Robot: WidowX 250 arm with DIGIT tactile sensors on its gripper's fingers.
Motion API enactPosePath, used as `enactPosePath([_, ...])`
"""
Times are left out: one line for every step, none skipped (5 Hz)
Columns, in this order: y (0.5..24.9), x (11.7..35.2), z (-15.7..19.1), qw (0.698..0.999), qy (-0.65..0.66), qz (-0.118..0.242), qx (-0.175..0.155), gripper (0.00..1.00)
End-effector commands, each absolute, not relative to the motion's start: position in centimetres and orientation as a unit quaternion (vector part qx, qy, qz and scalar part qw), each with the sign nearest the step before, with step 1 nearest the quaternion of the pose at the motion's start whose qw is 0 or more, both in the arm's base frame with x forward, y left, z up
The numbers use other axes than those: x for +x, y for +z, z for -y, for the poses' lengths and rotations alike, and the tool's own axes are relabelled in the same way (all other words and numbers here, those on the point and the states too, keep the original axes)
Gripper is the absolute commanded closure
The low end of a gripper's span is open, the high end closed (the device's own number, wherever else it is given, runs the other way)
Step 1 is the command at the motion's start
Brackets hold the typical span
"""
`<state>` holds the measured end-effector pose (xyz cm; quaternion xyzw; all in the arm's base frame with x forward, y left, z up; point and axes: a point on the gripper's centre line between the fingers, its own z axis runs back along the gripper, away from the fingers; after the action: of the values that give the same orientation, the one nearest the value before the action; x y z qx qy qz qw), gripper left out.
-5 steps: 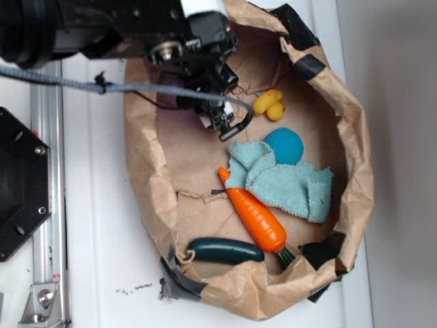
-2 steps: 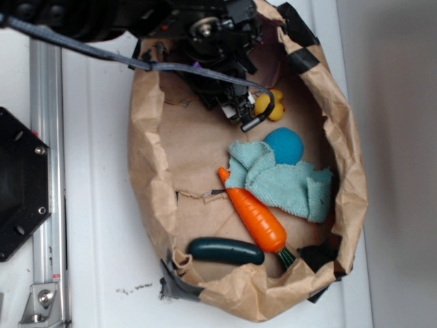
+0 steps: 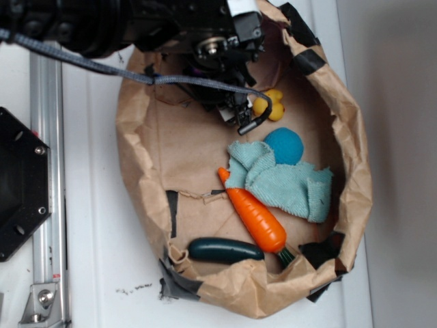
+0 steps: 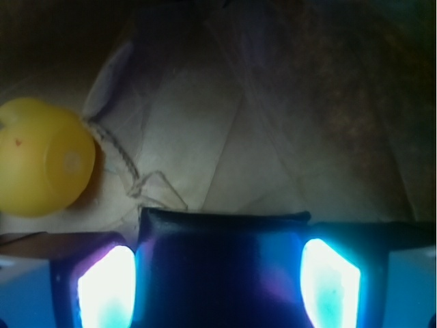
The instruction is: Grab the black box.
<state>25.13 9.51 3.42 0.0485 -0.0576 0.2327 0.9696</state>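
Observation:
In the wrist view the glossy black box (image 4: pixel 222 239) fills the gap between my two glowing fingers (image 4: pixel 106 287) and touches both. My gripper (image 4: pixel 218 273) is shut on it. Seen from outside, the gripper (image 3: pixel 235 113) is in the upper part of the brown paper bag (image 3: pixel 140 157), just left of the yellow duck toy (image 3: pixel 270 106). The arm hides the black box in that view. The same yellow toy (image 4: pixel 41 167) lies at the left in the wrist view, apart from the box.
Inside the bag lie a blue ball (image 3: pixel 283 145), a light blue cloth (image 3: pixel 283 181), an orange carrot (image 3: pixel 256 219) and a dark green cucumber toy (image 3: pixel 225 250). Black tape strips (image 3: pixel 308 61) patch the crumpled bag rim. A metal rail (image 3: pixel 46 171) runs along the left.
The arm has moved right and slightly up, bringing the gripper beside the yellow toy. The bag's left wall has bulged outward to the left.

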Motion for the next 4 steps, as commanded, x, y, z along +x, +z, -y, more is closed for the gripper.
enactPosePath([7.6,26.1,-7.9,0.981,0.151,0.106,0.058,1.00])
enactPosePath([10.5,27.9,-6.0,0.988,0.039,0.141,0.051,1.00])
enactPosePath([13.3,28.8,-4.1,0.986,-0.050,0.155,0.031,1.00])
enactPosePath([15.9,27.5,-3.0,0.985,-0.108,0.119,0.057,1.00])
